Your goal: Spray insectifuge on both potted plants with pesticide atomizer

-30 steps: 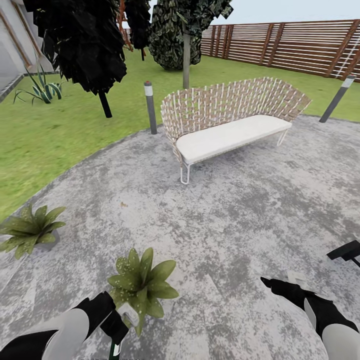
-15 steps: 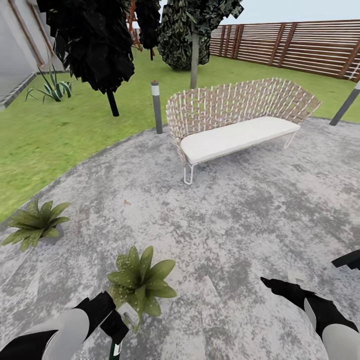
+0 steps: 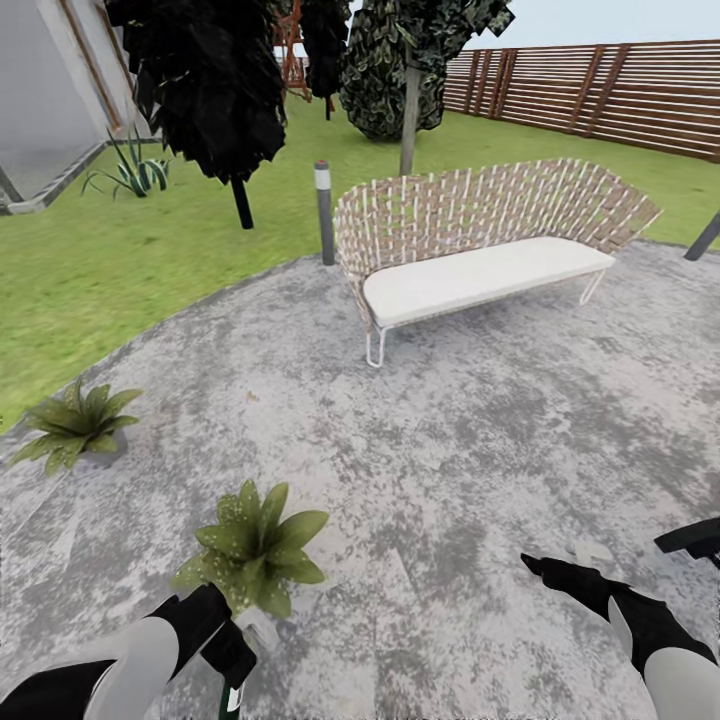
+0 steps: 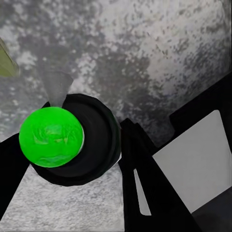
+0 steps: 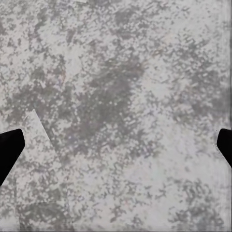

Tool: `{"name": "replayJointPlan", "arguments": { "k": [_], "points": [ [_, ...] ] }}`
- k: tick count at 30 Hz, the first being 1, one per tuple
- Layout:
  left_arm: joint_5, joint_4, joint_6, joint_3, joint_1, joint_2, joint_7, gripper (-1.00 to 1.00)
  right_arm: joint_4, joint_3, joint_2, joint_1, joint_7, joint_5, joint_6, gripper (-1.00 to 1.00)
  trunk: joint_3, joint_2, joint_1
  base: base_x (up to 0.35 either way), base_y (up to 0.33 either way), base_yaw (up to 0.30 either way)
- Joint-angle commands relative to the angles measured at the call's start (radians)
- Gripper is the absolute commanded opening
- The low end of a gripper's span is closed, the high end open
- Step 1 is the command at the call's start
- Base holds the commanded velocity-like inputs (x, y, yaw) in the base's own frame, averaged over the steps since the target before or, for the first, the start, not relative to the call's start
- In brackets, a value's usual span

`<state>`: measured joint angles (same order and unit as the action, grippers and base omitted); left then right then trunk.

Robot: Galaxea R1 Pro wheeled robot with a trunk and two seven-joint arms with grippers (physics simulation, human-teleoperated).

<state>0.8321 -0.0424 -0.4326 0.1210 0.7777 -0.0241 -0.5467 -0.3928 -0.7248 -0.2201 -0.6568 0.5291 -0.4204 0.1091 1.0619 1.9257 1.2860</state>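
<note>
Grey paving: mottled stone point(image 3: 450, 470) under both your arms, with grass point(image 3: 120, 270) beyond its curved edge.
Left gripper: low at your left point(image 3: 228, 655), fingers closed around the atomizer point(image 3: 232, 698) — its green-and-white body pokes out below the fingers.
Left wrist view: you look down on the atomizer's bright green end point(image 4: 50, 137) seated in a dark round collar, paving behind it.
Near plant: broad-leaved rosette point(image 3: 252, 548) just ahead of your left gripper; against a second ago it sits further left and a little higher in the head view.
Far plant: second rosette point(image 3: 78, 425) at the paving's left edge, well apart from the first.
Right gripper: low at your right point(image 3: 545, 572), holding nothing; in its wrist view the dark fingertips point(image 5: 9, 147) stand at opposite edges — spread wide over bare stone.
Bench: woven back, white cushion point(image 3: 485, 272), across the paving, with a bollard point(image 3: 325, 212) just beside its left end.
Change: whole view has slid since a second ago — bench, trees and fence shifted together, so your camera turned; both arms hold the same spots.
</note>
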Motion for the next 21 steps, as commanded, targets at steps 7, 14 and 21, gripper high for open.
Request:
{"name": "replayJointPlan", "arguments": {
  "k": [7, 14, 21],
  "points": [
    [0.008, -0.002, -0.010, 0.009, 0.001, 0.000, -0.007, -1.00, -0.001, -0.008, 0.001, -0.001, 0.006, -0.005, 0.006, 1.00, 0.001, 0.000, 0.000, -0.033, -0.052, 0.231],
    [0.011, -0.006, -0.019, 0.008, 0.001, 0.000, -0.007, -1.00, 0.000, -0.008, 0.001, -0.001, 0.005, -0.005, 0.006, 1.00, 0.001, 0.000, 0.000, -0.001, -0.001, 0.075],
    [0.014, -0.182, -0.224, 0.007, 0.003, -0.005, -0.013, -1.00, 0.002, -0.008, 0.001, -0.001, 0.003, -0.005, 0.006, 1.00, 0.001, 0.000, 0.000, 0.000, 0.000, 0.002]
  ]
}}
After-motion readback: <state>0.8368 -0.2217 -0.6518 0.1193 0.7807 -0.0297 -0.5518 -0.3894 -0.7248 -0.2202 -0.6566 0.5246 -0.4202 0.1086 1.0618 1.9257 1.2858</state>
